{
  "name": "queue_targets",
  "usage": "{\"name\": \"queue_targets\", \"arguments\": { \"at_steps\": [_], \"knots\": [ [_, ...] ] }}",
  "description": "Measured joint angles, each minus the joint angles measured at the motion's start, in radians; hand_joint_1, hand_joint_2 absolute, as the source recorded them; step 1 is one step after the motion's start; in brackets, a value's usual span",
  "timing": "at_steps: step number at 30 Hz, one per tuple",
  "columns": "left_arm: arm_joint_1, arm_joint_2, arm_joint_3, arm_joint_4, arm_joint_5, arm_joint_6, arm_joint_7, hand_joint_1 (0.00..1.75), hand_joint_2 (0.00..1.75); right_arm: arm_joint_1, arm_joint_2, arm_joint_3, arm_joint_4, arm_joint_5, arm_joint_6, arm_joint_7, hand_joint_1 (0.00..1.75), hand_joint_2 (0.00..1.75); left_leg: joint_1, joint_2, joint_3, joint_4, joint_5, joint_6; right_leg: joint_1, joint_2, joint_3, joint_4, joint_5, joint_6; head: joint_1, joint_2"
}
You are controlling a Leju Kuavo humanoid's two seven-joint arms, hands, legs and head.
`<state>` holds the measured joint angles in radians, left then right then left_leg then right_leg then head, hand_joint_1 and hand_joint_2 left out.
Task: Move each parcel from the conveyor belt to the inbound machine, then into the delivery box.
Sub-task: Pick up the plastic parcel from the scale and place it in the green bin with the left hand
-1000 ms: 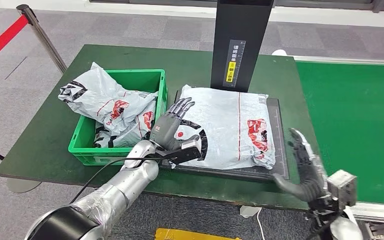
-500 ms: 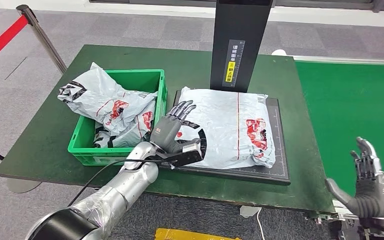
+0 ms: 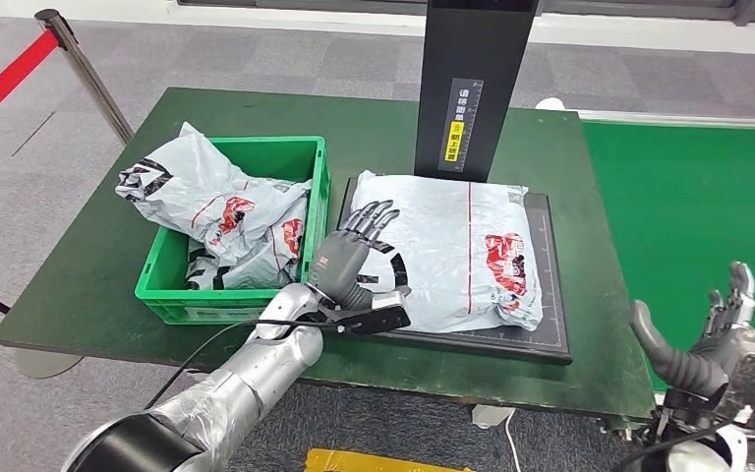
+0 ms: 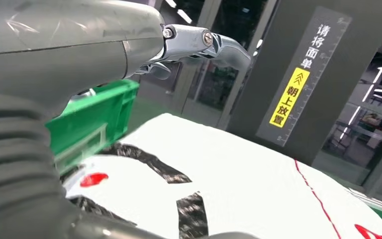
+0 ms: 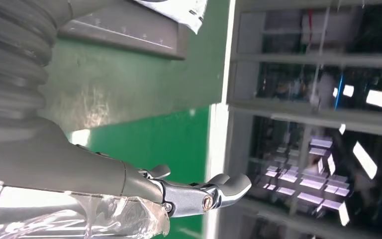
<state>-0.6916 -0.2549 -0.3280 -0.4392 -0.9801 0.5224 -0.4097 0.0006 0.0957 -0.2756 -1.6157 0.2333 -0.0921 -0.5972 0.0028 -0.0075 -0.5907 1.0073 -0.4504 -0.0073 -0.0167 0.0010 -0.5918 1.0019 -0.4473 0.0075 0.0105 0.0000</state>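
White parcel (image 3: pixel 452 251) flat on the dark machine plate (image 3: pixel 549 285), beside the green box (image 3: pixel 172 300) stuffed with more bags. Left hand (image 3: pixel 354 258) hovering over its near corner, fingers spread flat, thumb partly visible. Right hand (image 3: pixel 713 339) open and empty, partly cut off. Up close from the left wrist: black print on the parcel (image 4: pixel 229 184).

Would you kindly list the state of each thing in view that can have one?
White plastic parcel: lying flat on the black inbound machine plate.
Green plastic delivery box: holds crumpled white parcels, heaped above its rim.
Left hand: fingers spread, hovering over the flat parcel's near corner.
Right hand: open, empty, by the green conveyor belt.
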Motion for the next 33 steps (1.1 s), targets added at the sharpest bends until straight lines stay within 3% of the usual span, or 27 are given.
{"name": "queue_targets", "arguments": {
  "at_steps": [7, 13, 19, 33],
  "knots": [
    [0.000, -0.016, 0.007, 0.016, 0.008, -0.014, -0.009, 0.00, 1.75, -0.032, 0.021, 0.067, 0.050, -0.002, -0.019, 0.019, 0.00, 1.75, 0.000, -0.002, -0.001, 0.000, 0.000, 0.000, 0.000, -0.001, 0.000, 0.000, 0.000, 0.000, 0.000, 0.000],
    [-0.003, -0.041, 0.009, 0.025, 0.005, -0.031, -0.026, 0.00, 1.75, -0.105, 0.024, 0.142, 0.181, -0.043, 0.062, 0.046, 0.00, 1.75, 0.000, 0.000, 0.000, 0.000, 0.000, 0.000, 0.000, 0.001, -0.001, 0.000, 0.000, 0.000, 0.000, 0.000],
    [-0.004, -0.051, 0.009, 0.033, 0.001, -0.031, -0.025, 0.00, 1.75, -0.152, 0.025, 0.200, 0.270, -0.064, 0.067, 0.035, 0.00, 1.75, 0.000, -0.002, -0.001, 0.000, 0.001, 0.000, 0.000, -0.001, 0.000, 0.000, 0.000, 0.000, 0.000, 0.000],
    [-0.008, -0.079, -0.005, 0.100, -0.060, -0.089, 0.054, 0.00, 1.75, -0.221, 0.024, 0.256, 0.371, -0.112, 0.033, 0.019, 0.00, 1.75, 0.000, -0.002, -0.001, 0.000, 0.001, 0.000, 0.000, -0.001, -0.001, 0.000, 0.000, 0.000, 0.000, 0.000]
  ]
}}
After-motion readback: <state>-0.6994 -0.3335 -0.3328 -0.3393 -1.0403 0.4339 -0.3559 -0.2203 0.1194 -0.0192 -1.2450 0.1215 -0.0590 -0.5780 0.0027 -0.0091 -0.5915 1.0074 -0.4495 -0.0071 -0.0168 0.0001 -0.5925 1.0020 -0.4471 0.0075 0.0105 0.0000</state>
